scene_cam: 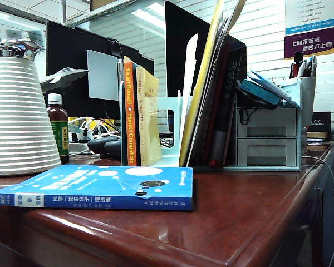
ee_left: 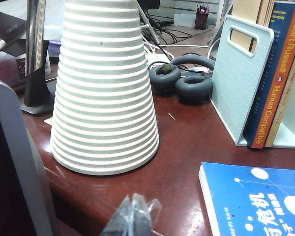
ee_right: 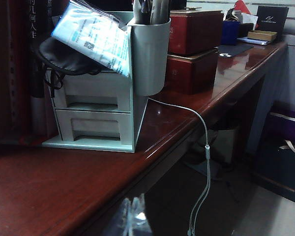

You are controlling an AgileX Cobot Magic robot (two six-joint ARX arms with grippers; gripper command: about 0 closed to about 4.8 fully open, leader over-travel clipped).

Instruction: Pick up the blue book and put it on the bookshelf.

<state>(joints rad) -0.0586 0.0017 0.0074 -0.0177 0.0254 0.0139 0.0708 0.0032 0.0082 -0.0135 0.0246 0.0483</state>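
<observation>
The blue book (scene_cam: 100,186) lies flat near the front edge of the dark wooden table, cover up, spine facing the exterior camera; its corner (ee_left: 258,201) also shows in the left wrist view. The bookshelf (scene_cam: 170,114), a pale mint rack with upright dividers (ee_left: 238,73), stands behind it and holds upright books. My left gripper (ee_left: 132,216) is shut and empty, low by the table's front edge, short of the book and the white cone. My right gripper (ee_right: 132,216) is shut and empty, below the table's front edge. Neither gripper shows in the exterior view.
A white ribbed cone (scene_cam: 16,111) stands left of the book, with a brown bottle (scene_cam: 58,130) and black headphones (ee_left: 184,78) behind. An orange-spined book (scene_cam: 131,114) stands in the rack. A pale two-drawer unit (ee_right: 96,110) with a pen cup (ee_right: 150,49) sits right. A white cable (ee_right: 204,147) hangs off the edge.
</observation>
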